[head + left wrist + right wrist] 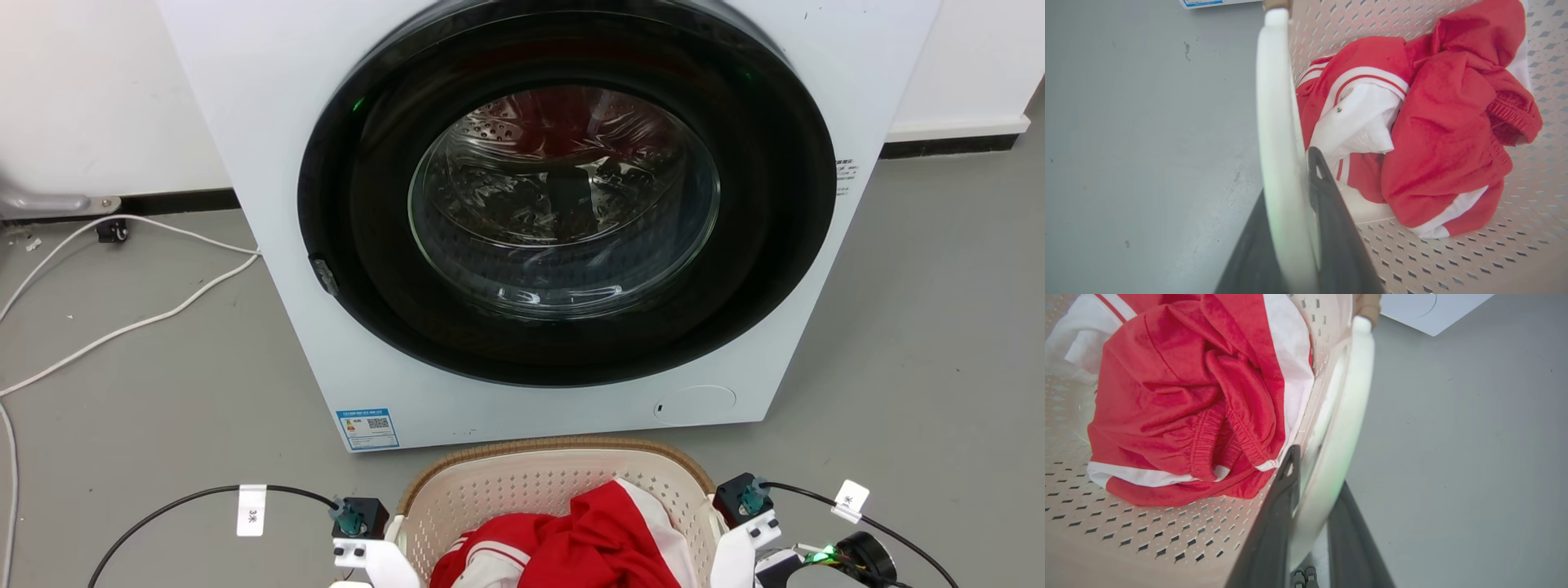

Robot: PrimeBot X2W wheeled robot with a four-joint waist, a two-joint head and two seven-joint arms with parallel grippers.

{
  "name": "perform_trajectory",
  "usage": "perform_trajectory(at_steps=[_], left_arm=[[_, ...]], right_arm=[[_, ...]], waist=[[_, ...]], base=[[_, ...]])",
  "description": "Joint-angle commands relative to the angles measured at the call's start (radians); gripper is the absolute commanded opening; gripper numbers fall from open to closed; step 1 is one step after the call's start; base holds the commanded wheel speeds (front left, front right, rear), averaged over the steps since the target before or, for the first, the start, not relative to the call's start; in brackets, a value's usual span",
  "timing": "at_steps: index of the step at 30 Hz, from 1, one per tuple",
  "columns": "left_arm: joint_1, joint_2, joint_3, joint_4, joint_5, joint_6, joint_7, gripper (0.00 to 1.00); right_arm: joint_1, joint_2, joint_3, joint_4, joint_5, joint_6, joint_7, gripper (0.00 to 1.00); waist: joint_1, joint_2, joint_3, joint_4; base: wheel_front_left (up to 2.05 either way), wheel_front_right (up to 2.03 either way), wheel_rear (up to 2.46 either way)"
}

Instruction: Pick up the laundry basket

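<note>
Grey floor (163,384) spreads before the robot. Nearest to it, the laundry basket (522,490) lies between the two arms, with red and white clothes (588,539) heaped inside. The left gripper (1288,173) is closed on the basket's left handle (1276,102), one finger on each side. The right gripper (1318,467) clamps the right handle (1347,396) likewise. Just beyond stands a white washing machine (531,408), its round door (563,196) shut.

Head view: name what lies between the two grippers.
The cream perforated plastic laundry basket, holding red-and-white clothing, lies between them, seen in the head view.
</note>
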Motion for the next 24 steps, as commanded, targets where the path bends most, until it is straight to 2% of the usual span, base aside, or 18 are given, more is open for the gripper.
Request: perform_trajectory(at_steps=[1, 24], left_arm=[[-0.010, -0.021, -0.012, -0.013, -0.006, -0.020, -0.014, 0.00], [-0.038, -0.020, -0.073, 0.017, -0.060, -0.019, -0.062, 0.00]], right_arm=[[0.007, 0.016, 0.021, -0.012, 0.012, 0.012, -0.003, 0.00], [-0.022, 0.005, 0.136, 0.009, 0.129, 0.012, -0.040, 0.00]], waist=[[0.0001, -0.0001, -0.003, 0.000], [0.0001, -0.0001, -0.006, -0.010]], base=[[0.00, 0.00, 0.00], [0.00, 0.00, 0.00]])
